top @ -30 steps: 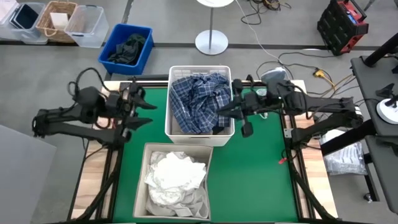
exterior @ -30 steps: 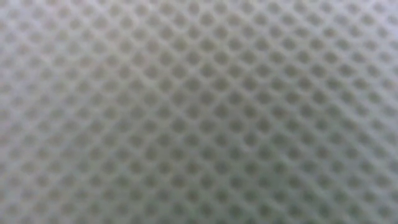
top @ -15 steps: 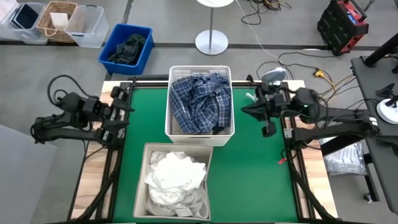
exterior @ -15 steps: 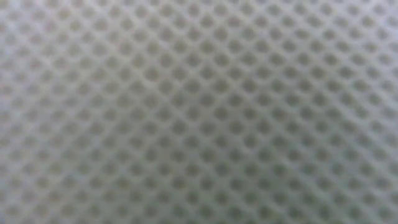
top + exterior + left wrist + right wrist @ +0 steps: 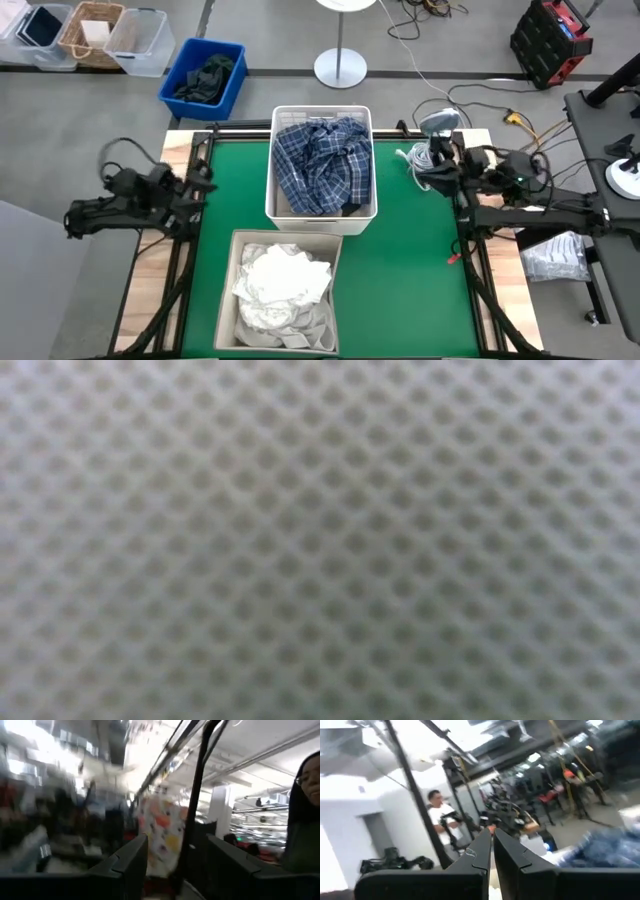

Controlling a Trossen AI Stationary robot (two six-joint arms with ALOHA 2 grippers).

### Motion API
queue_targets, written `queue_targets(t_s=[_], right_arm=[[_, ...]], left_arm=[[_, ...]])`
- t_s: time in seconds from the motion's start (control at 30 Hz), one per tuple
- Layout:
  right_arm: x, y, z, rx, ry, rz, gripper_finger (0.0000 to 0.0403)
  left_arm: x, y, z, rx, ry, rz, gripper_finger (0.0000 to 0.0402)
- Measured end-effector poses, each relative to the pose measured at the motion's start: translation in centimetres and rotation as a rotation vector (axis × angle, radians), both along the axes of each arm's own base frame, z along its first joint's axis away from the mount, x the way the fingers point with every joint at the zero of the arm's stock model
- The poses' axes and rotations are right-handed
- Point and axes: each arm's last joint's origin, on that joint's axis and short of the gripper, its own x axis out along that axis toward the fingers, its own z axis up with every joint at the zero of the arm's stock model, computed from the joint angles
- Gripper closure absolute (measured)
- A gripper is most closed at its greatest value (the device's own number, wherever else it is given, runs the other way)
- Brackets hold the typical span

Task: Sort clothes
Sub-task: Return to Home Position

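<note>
Plaid shirt (image 5: 322,165): blue-and-white check, crumpled, heaped with folds running lengthways. It fills the white bin (image 5: 320,111) almost rim to rim. A dark scrap shows under its 5 o'clock corner; what it is cannot be told.

White clothes (image 5: 281,279): soft, bunched mound, several pieces hard to separate, lying in the laundry organizer (image 5: 232,292), a pale rectangular box.

Layout on the green tabletop (image 5: 412,268), seen from above:
- White bin at 12 o'clock, the laundry organizer at 6 o'clock, short ends nearly touching.
- Left pincer (image 5: 198,186) at 9 o'clock, over the tabletop's edge rail and well apart from both containers. The wrist view shows it (image 5: 176,840) released, fingers spread, nothing between them.
- Right pincer (image 5: 432,168) near 2 o'clock, by the far-side rail, just beside a coil of pale cable (image 5: 428,152). Its wrist view shows it (image 5: 492,832) clenched, fingers almost meeting on nothing.

Off the tabletop, on the floor at 11 o'clock: blue bin (image 5: 226,52) holding dark green cloth (image 5: 204,80).

The low view is filled by a pale mesh surface (image 5: 320,540); nothing else can be made out.
</note>
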Motion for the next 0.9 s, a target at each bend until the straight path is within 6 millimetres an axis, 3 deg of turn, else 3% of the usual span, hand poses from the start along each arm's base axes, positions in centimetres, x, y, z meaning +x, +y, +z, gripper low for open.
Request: queue_targets(t_s=[0.13, 0.23, 0.33, 0.4, 0.5, 0.63, 0.9], right_arm=[[-0.8, 0.3, 0.6, 0.092, -0.047, 0.070, 0.0390], [-1.2, 0.6, 0.4, -0.081, -0.068, 0.095, 0.0390], [-2.0, 0.7, -0.4, -0.170, -0.099, 0.053, 0.0390], [-2.5, 0.8, -1.4, -0.181, -0.117, 0.048, 0.0390], [-3.0, 0.9, -3.2, -0.205, -0.125, 0.047, 0.0390], [-3.4, 1.0, -5.6, -0.211, -0.120, 0.046, 0.0390], [-3.2, 1.1, -10.9, -0.288, -0.224, 0.086, 0.0390]], left_arm=[[0.6, 0.0, -1.4, -0.192, 0.067, -0.110, 0.0228], [1.1, 0.0, -2.5, -0.054, 0.023, -0.048, 0.0228], [0.9, -0.4, -3.5, 0.183, -0.129, -0.075, 0.0228], [0.7, -0.5, -4.4, 0.215, -0.189, -0.091, 0.0228], [0.9, -0.3, -6.4, 0.122, -0.162, -0.070, 0.0228], [1.1, -0.2, -8.3, 0.122, -0.146, -0.045, 0.0228], [1.8, -0.2, -9.5, 0.182, -0.018, -0.016, 0.0228]])
